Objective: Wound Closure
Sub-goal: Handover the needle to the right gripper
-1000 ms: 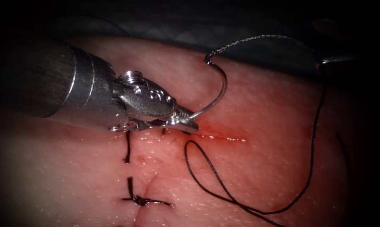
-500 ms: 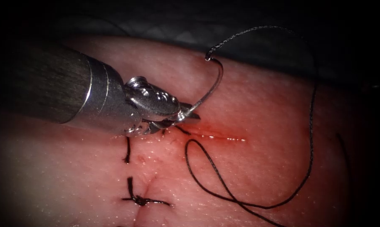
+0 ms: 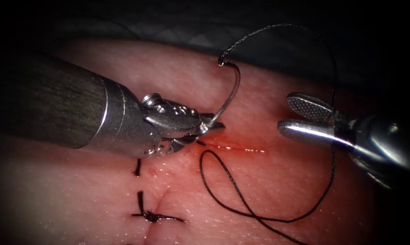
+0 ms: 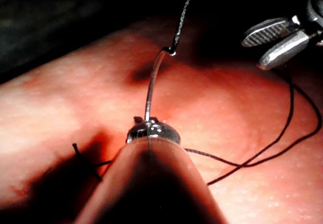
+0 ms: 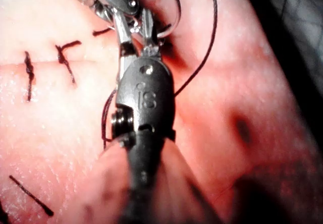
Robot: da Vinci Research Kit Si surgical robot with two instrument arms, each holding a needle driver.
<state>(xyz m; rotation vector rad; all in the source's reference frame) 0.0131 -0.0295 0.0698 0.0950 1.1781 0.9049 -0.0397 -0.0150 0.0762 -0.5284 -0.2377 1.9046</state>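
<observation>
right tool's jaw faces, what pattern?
Fine cross-hatched grid on the inner face of the right tool, clearest in the endoscope view.

The right tool [image 3: 286,118] has come in, its fingers [image 3: 309,106] apart, right of the cut [image 3: 234,146].

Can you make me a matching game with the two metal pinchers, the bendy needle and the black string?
Things:
1. left tool
2. right tool
3. needle
4. thread

States:
A. jaws open, holding nothing, on the right side of the cut
B. lies in a loop on the tissue
C. curves up from the jaws, out of the tissue, thread tied to its upper end
D. jaws shut on the needle near its lower end

Pairs: 1-D, 2-A, 3-C, 4-B
</observation>
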